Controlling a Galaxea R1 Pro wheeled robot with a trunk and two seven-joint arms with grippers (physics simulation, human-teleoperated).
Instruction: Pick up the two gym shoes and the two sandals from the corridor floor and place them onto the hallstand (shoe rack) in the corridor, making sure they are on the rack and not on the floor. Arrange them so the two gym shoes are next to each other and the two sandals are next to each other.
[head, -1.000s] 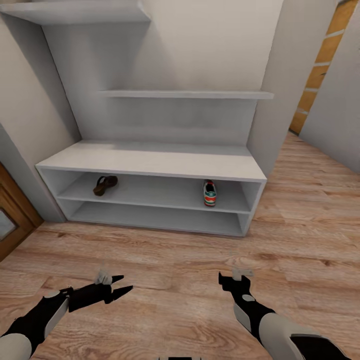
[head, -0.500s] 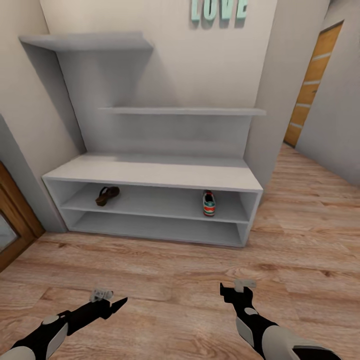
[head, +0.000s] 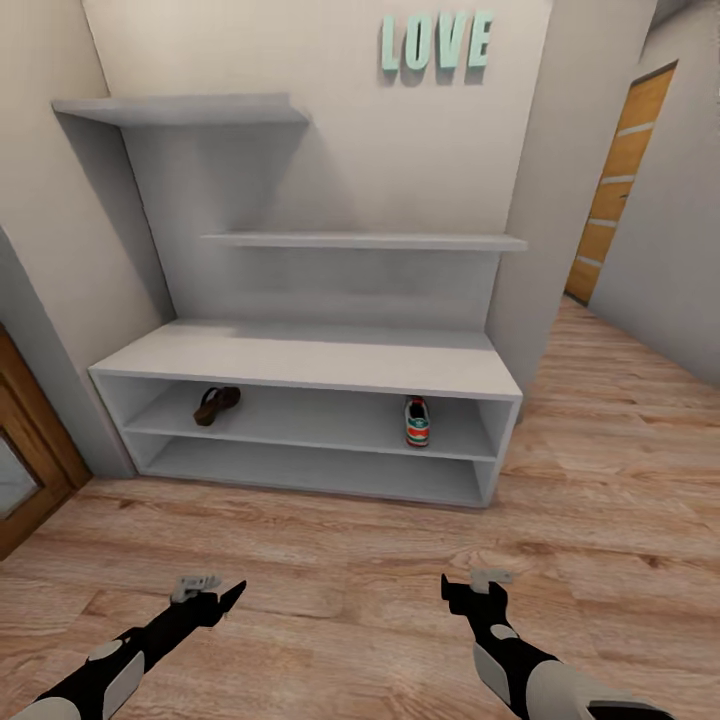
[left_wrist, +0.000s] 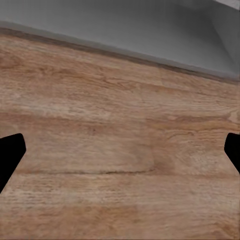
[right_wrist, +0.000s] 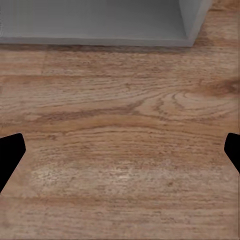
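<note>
Both arms' fingers (left_wrist: 11, 150) spread, empty; hallstand (head: 300, 358) upper tier holds one sandal (head: 216, 404) and one gym shoe (head: 417, 421).

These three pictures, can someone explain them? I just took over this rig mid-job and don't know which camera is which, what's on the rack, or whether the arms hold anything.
The big picture comes from the robot's head, looking down over its two black arms: left gripper, right gripper. The other two come from cameras near each gripper; the dark shapes at their edges are the fingertips, spread apart over bare corridor floor. Both grippers are open and empty. Ahead stands the hallstand. Its upper open tier holds one sandal near the left end and one gym shoe near the right end.
</note>
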